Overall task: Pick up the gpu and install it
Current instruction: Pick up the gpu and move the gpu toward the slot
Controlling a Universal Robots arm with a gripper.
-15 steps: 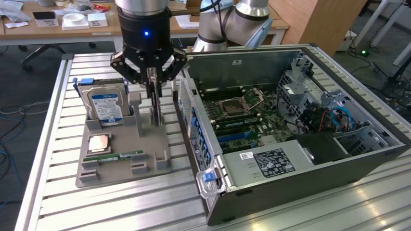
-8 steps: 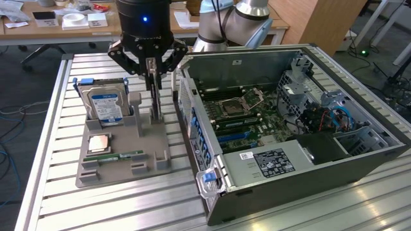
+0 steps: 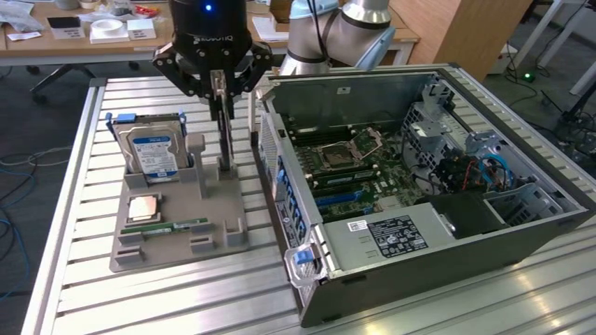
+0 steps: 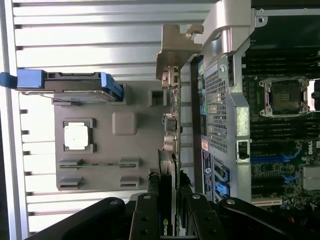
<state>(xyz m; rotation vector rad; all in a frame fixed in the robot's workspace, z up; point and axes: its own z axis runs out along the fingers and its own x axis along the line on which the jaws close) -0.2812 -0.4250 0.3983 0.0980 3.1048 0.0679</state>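
Note:
The gpu [image 3: 223,129] is a thin dark card standing upright on edge over the grey holder [image 3: 177,244], just beside the open computer case [image 3: 419,174]. My gripper [image 3: 219,89] comes down from above and is shut on the card's upper edge. The card's lower end reaches the holder's slot posts, and I cannot tell whether it still rests there. In the wrist view the gpu [image 4: 170,150] shows edge-on between my black fingers [image 4: 150,205], with its silver bracket [image 4: 175,50] at the far end. The gripper [image 4: 169,202] sits close to the case's perforated rear wall [image 4: 217,105].
The holder also carries a silver hard drive [image 3: 153,150] with a blue-white label, a processor chip [image 3: 142,208] and a green memory stick [image 3: 167,226]. Inside the case lie the motherboard [image 3: 349,160] and its blue slots [image 3: 349,199]. Everything stands on a slatted metal table [image 3: 84,293].

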